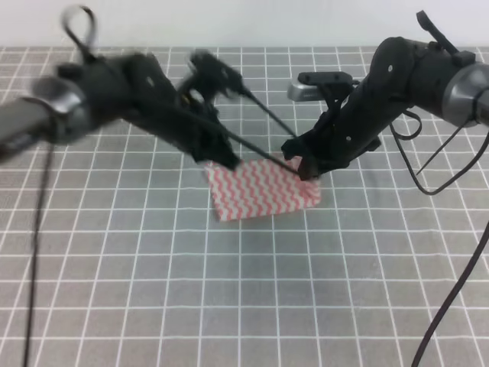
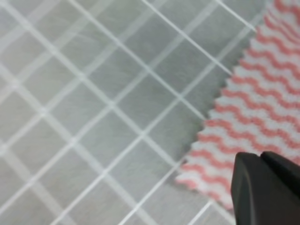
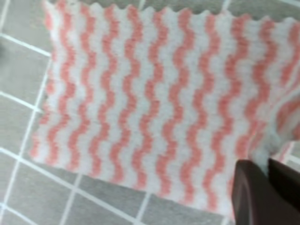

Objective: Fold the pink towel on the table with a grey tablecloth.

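Looking down from the high view, I see the pink towel point(image 1: 262, 189) lying mid-table on the grey tablecloth point(image 1: 252, 298), its long axis running left to right; both arms sit at its far edge, the left gripper point(image 1: 227, 158) over the far-left corner, the right gripper point(image 1: 304, 169) at the far-right corner; each wrist view shows one dark fingertip over cloth, so I cannot tell whether either jaw is clenched; I judge the fold must travel toward the near edge.

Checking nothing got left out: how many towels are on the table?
1: the pink towel lies mid-table on the grey tablecloth, between the left gripper and right gripper.
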You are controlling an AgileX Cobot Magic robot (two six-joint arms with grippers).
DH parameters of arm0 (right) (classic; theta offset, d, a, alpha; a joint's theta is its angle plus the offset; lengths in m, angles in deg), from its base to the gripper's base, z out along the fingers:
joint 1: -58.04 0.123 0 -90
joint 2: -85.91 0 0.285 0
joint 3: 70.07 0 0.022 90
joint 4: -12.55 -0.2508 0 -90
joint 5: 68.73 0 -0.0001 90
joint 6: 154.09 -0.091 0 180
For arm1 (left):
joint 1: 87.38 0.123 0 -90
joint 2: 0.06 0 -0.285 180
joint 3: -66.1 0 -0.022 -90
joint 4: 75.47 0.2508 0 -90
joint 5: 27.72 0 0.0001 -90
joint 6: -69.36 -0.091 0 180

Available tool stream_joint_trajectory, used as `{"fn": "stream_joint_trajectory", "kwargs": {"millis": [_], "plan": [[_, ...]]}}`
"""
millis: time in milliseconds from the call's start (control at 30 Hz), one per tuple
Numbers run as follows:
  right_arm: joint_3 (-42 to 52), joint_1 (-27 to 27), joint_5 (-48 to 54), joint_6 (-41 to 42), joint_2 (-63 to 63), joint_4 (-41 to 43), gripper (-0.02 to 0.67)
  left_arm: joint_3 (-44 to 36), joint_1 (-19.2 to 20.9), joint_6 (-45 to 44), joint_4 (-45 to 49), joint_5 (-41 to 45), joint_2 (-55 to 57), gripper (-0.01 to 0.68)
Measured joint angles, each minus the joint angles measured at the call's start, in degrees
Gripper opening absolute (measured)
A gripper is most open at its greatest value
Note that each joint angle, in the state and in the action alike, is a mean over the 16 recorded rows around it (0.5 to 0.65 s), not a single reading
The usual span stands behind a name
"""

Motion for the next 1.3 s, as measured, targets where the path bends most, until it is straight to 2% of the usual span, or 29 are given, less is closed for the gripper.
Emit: {"fn": "stream_joint_trajectory", "kwargs": {"millis": [400, 1000, 1133, 1300], "plan": [[-0.3, 1.8, -1.4, 4.4, 0.0, -9.1, -0.012, 0.0, 4.3, 0.3, -0.5, 5.9, -13.1, -0.002], [-0.3, 8.4, -9.0, 6.3, 2.9, -14.4, -0.009, 0.0, 4.7, 0.1, -0.8, 14.7, -17.1, -0.002], [-0.4, 8.6, -9.0, 6.3, 4.0, -15.2, 0.011, 0.0, 4.7, 0.0, -0.8, 15.8, -17.1, -0.002], [-0.4, 8.6, -8.3, 6.3, 4.9, -16.9, 0.072, 0.0, 4.7, 0.0, -0.9, 16.5, -17.2, -0.002]]}}
